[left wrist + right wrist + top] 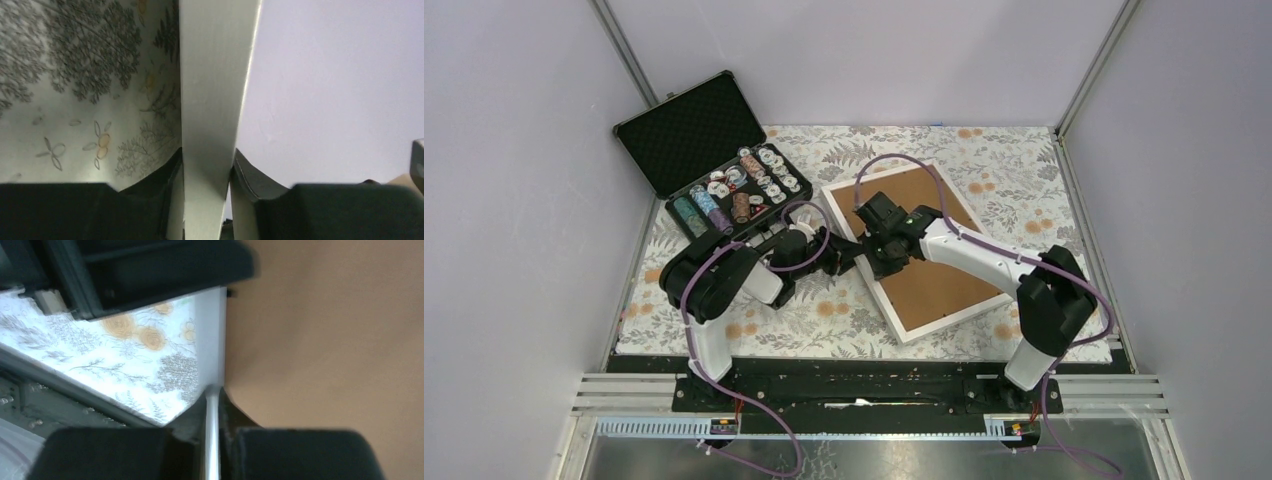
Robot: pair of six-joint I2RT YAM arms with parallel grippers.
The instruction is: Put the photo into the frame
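White frame (954, 320) on floral cloth (824, 320)

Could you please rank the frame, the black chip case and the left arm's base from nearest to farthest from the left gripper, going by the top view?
1. The frame: its left edge lies between the jaws of the left gripper.
2. The black chip case: behind, to the left.
3. The left arm's base: at the near edge, farthest.

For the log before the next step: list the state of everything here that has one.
frame: backing side up, brown board in it.
case: lid open, chips inside.
right gripper: shut, at the frame's edge.
left gripper: jaws flank the frame's edge, grip unclear.
photo: not in view.
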